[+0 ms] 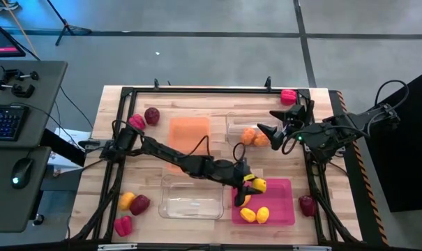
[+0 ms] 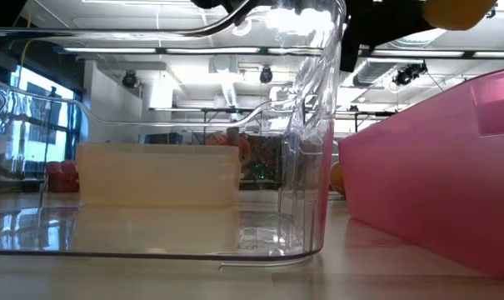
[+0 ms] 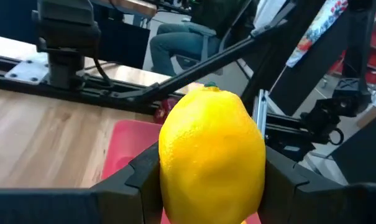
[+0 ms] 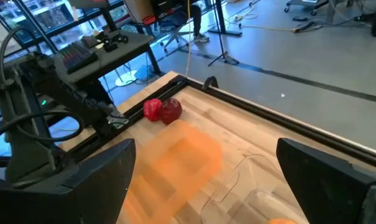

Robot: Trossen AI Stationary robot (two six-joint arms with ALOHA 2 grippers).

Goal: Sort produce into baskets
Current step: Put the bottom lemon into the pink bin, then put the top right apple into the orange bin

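Note:
My left gripper (image 1: 247, 185) is shut on a yellow lemon (image 3: 211, 155) above the magenta-pink basket (image 1: 284, 206), which holds three more lemons (image 1: 254, 215). The held lemon also shows in the low view (image 2: 456, 10), above the pink basket (image 2: 451, 192). My right gripper (image 1: 270, 124) is open and empty above the far clear basket (image 1: 233, 125), in which orange fruits (image 1: 252, 137) lie. The orange basket (image 1: 190, 136) lies at the middle far side and the near clear basket (image 1: 191, 199) stands left of the pink one. My left gripper pinches the lemon's two opposite sides (image 3: 169, 168) between its two fingers (image 3: 135, 177). The fingers come from the table's left. The lemon's pointed tip (image 3: 211, 89) faces away from the wrist. The lemon is lifted clear above the pink basket.
A red pepper (image 1: 137, 122) and a maroon fruit (image 1: 152, 115) lie far left. A pepper (image 1: 289, 96) lies at the far right, a maroon fruit (image 1: 307, 204) near right. An orange fruit (image 1: 127, 201), a maroon one (image 1: 139, 204) and a pepper (image 1: 123, 225) lie near left.

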